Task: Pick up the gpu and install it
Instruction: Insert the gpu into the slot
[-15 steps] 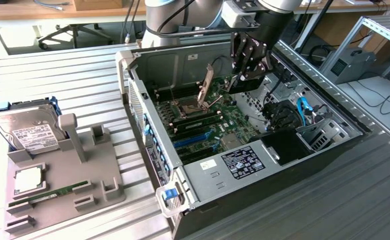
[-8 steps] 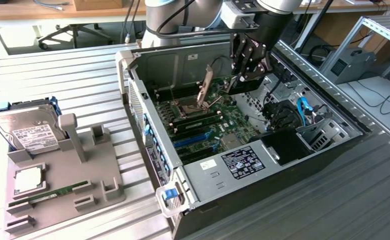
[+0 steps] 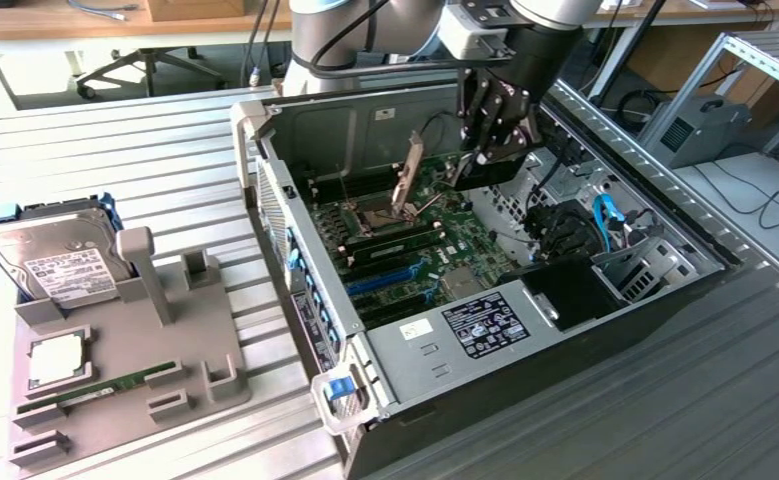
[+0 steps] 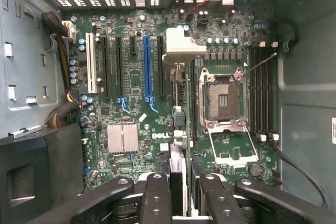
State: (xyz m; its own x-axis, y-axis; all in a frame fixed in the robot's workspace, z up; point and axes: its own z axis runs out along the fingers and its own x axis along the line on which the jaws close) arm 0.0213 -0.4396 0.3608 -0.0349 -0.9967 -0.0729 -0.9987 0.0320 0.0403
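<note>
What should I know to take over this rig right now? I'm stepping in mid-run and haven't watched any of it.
Gripper: shut on the gpu, holding it on edge inside the open computer case.
Gpu: hangs above the motherboard and is not seated in any slot.
Done: the pickup.
Left: the install. The long blue expansion slot stands empty.

An open computer case (image 3: pixel 403 350) is lying on its side on the tabletop (image 3: pixel 122 170) before me, its green motherboard (image 4: pixel 136 108) facing up, with a blue expansion slot (image 4: pixel 147 69), an empty processor socket (image 4: pixel 223 98) and a silver heatsink (image 4: pixel 122 138) showing. Toward the exterior view's left, a grey holder (image 3: pixel 162 350) is sitting beside the case, carrying a hard drive (image 3: pixel 53 262), a processor chip (image 3: pixel 56 358) and a green memory stick (image 3: pixel 102 388).
</note>
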